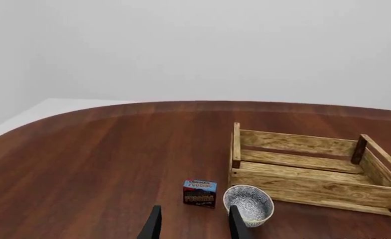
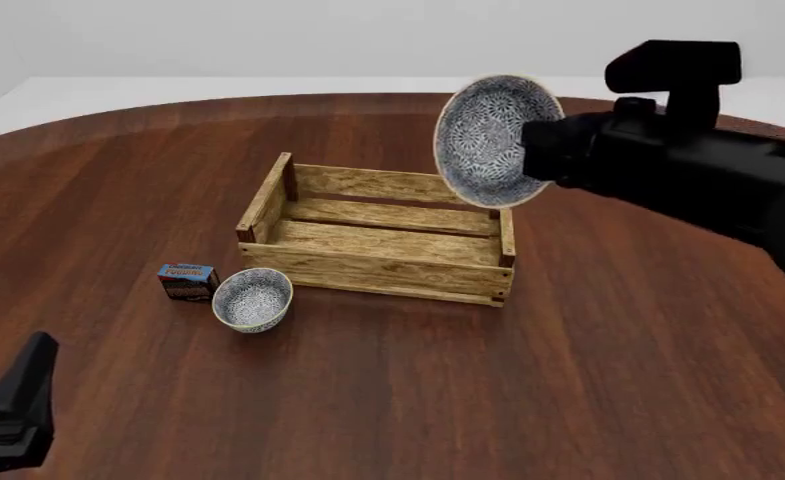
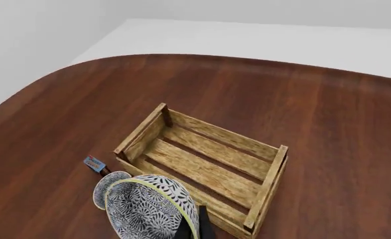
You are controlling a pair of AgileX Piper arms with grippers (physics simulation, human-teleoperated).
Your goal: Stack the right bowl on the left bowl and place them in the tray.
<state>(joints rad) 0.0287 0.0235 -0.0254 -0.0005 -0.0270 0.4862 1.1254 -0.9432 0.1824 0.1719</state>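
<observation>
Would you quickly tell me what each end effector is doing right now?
Left end effector: open, holding nothing, raised above the table near the left bowl.
Right end effector: closed on the rim of the right bowl, held tilted in the air.

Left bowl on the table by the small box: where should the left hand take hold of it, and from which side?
Grip the left bowl by its rim, coming from above, one finger inside and one outside. It sits upright with its opening up. Probably use the near rim: the small box crowds its left and the tray its far right. The left hand is open nearby.
</observation>
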